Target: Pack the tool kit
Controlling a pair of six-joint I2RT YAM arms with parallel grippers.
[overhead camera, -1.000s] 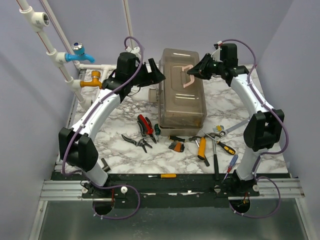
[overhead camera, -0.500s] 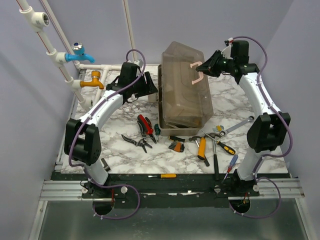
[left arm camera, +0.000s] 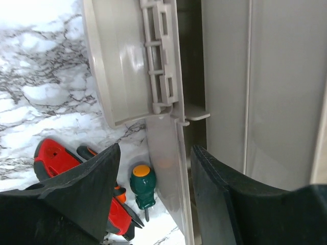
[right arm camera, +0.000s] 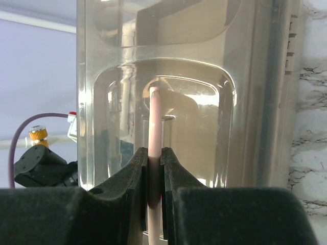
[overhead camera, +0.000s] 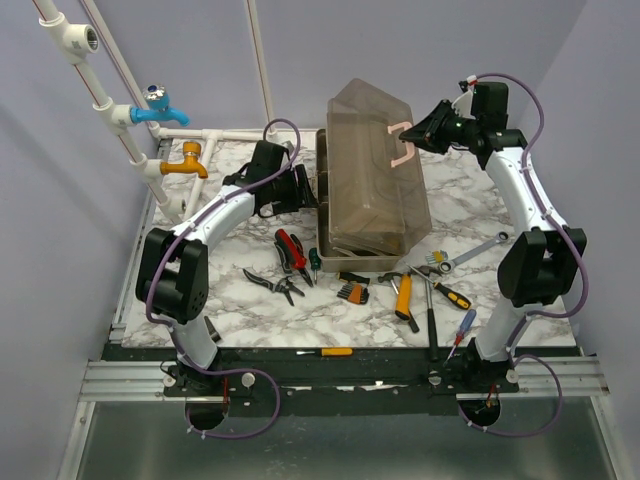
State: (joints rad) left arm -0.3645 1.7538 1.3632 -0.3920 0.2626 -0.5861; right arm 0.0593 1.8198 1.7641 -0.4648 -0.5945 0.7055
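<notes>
Marble tabletop (overhead camera: 300,325): left fingers (left arm camera: 87,189) apart at the toolbox (overhead camera: 370,190) edge, right fingers (right arm camera: 135,173) clamping its pink handle (right arm camera: 155,132).

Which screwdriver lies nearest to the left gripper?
The short green screwdriver with the orange cap, beside the red pliers; the other screwdrivers lie farther off, outside the left wrist view.

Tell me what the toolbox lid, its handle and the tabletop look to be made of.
Lid: smoky translucent plastic, glossy; things behind it show through and it carries reflections.
Handle: pale pink opaque plastic, smooth, moulded as a thin loop.
Tabletop: white with grey veins like marble, but likely a printed laminate or film; the look alone cannot settle it.
</notes>
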